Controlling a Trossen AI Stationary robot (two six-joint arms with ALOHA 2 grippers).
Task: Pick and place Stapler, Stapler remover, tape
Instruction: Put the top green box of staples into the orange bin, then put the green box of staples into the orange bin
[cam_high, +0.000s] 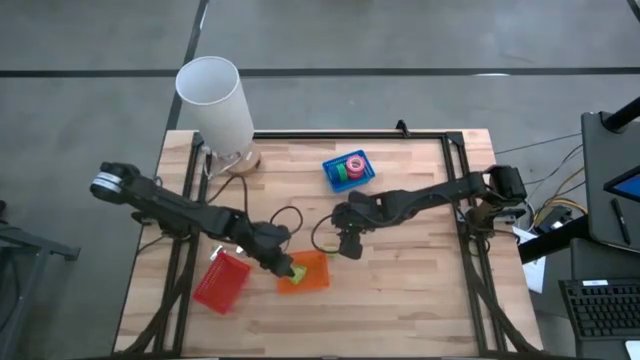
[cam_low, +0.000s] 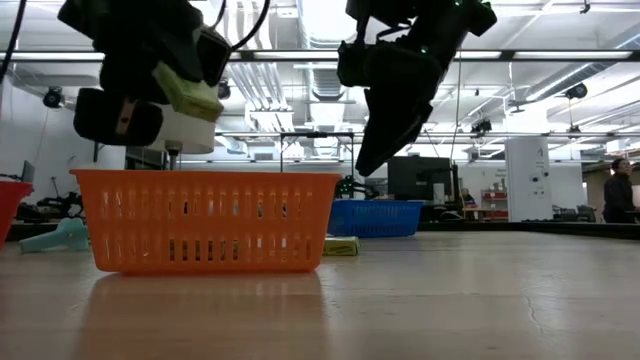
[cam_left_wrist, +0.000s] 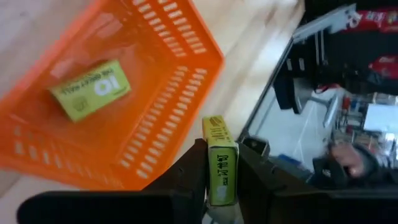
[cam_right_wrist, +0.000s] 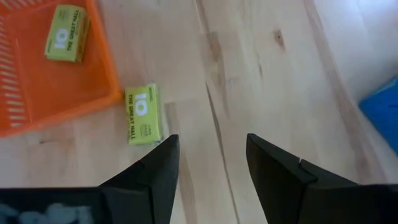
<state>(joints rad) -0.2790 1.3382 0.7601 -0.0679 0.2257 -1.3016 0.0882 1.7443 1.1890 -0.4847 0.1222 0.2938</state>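
Left gripper (cam_left_wrist: 221, 186) clamped on a small yellow-green box (cam_left_wrist: 220, 160) above the orange basket (cam_left_wrist: 186, 93).

The box looked light, stiff cardboard with smooth printed faces; the fingers pinched its broad flat sides, a sound hold. A matching box (cam_left_wrist: 91, 89) lay inside the basket below that gripper. The right gripper (cam_right_wrist: 208, 165) hovered with fingers apart over the worktop (cam_right_wrist: 261, 74), a third box (cam_right_wrist: 142, 114) just ahead of it beside the basket's wall. Tape rolls (cam_high: 351, 165) sat in the blue bin (cam_high: 335, 178), well beyond the right gripper.
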